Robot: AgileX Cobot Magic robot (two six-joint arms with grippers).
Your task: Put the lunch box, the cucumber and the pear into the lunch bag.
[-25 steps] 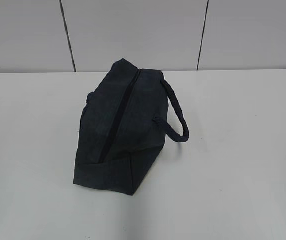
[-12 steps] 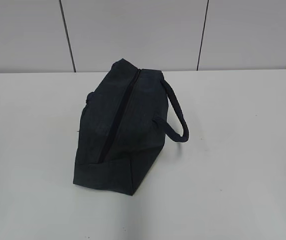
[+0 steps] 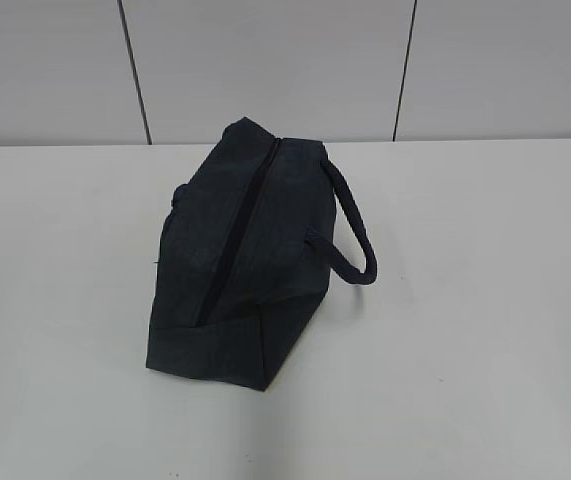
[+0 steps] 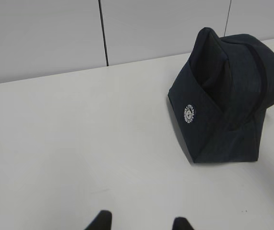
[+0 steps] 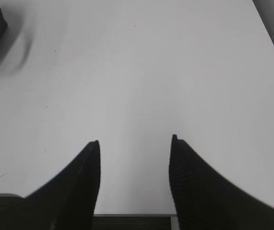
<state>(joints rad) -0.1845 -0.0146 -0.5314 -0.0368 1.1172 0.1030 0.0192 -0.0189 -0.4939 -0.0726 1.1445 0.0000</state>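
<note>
Fabric of the lunch bag (image 3: 233, 262) reads as dark navy, and in the exterior view we see it sitting alone near the centre of the frame on the white table (image 3: 485, 300), its long axis running from the upper middle toward the lower left. A dark zipper line (image 3: 237, 232) runs along the top of the bag and looks closed from end to end. The strap handle (image 3: 357, 232) loops out to the right side of the bag and droops toward the table.

In the left wrist view we find the same bag in the upper right of the frame, showing an end panel with a small round white badge (image 4: 189, 114). At the bottom edge of that view the two dark tips of the left gripper (image 4: 140, 223) stand apart with bare table between them.

In the right wrist view the right gripper (image 5: 135, 142) fills the lower half of the frame, its two black fingers (image 5: 86, 182) spread wide over bare table and holding nothing. A dark corner of the bag shows at the upper left edge.

We see no lunch box, cucumber or pear in any view.
</note>
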